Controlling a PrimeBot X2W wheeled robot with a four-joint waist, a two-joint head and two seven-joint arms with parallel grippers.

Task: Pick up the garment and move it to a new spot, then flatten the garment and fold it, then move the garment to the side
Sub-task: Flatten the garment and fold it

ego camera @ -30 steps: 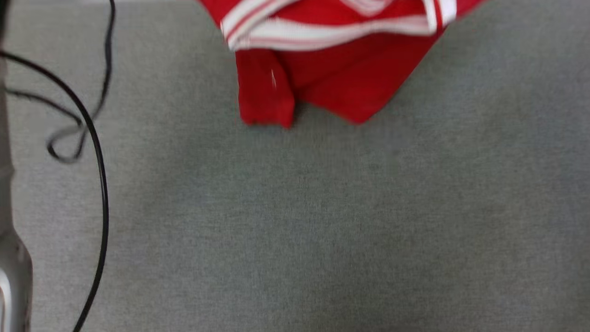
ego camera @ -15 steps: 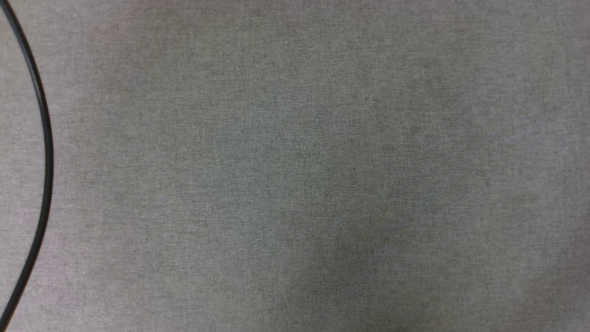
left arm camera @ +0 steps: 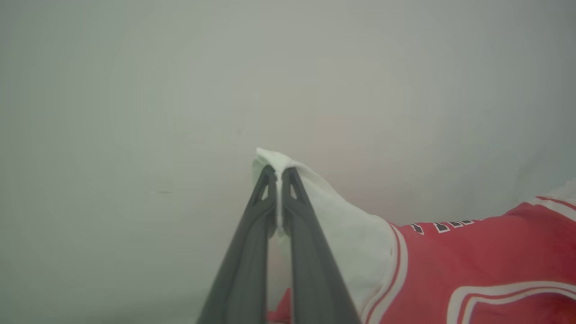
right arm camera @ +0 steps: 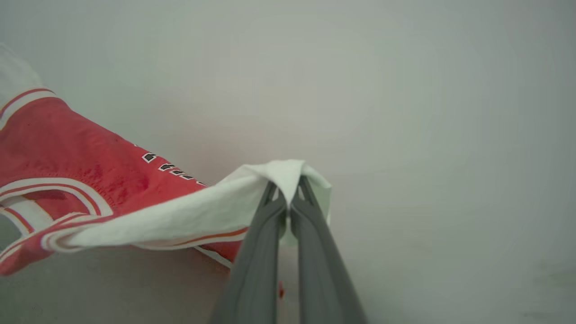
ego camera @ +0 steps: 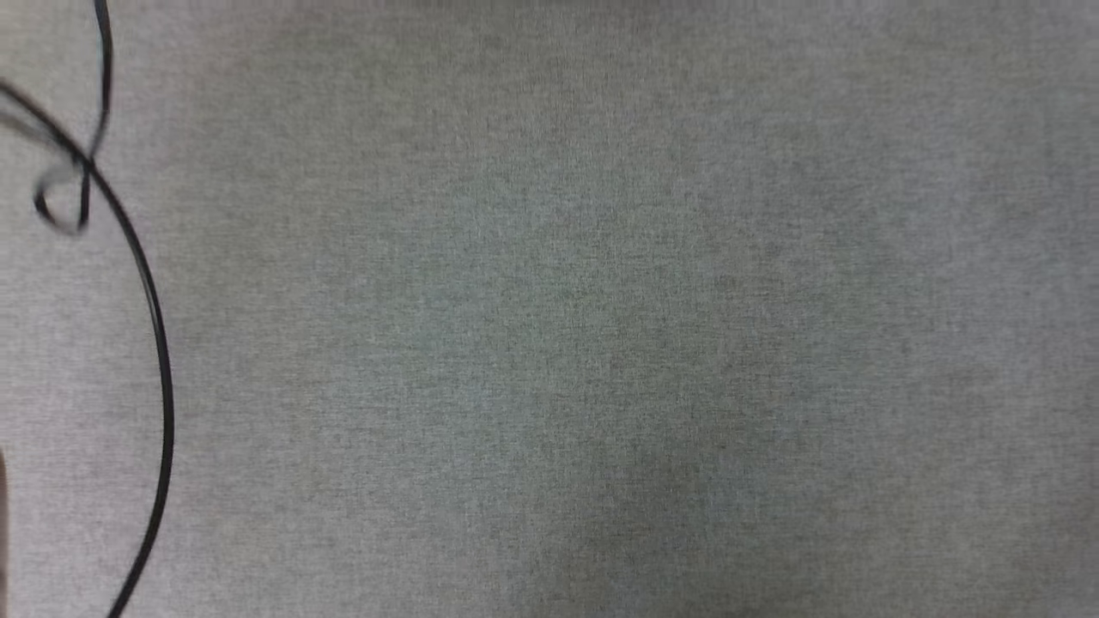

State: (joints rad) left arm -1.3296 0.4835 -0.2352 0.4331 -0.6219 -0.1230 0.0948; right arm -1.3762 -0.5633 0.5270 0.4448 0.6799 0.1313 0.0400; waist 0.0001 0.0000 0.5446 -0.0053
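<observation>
The left gripper [left arm camera: 280,173] is pinched closed on white sleeve cloth of the garment [left arm camera: 472,265], whose red body (black, white-outlined lettering along it) stretches off to that view's right. The right gripper [right arm camera: 288,186] is likewise clamped tight on white sleeve cloth, the red body trailing to its view's left. In the head view a black cable [ego camera: 159,343] curves along the left edge of the grey surface [ego camera: 601,343]
</observation>
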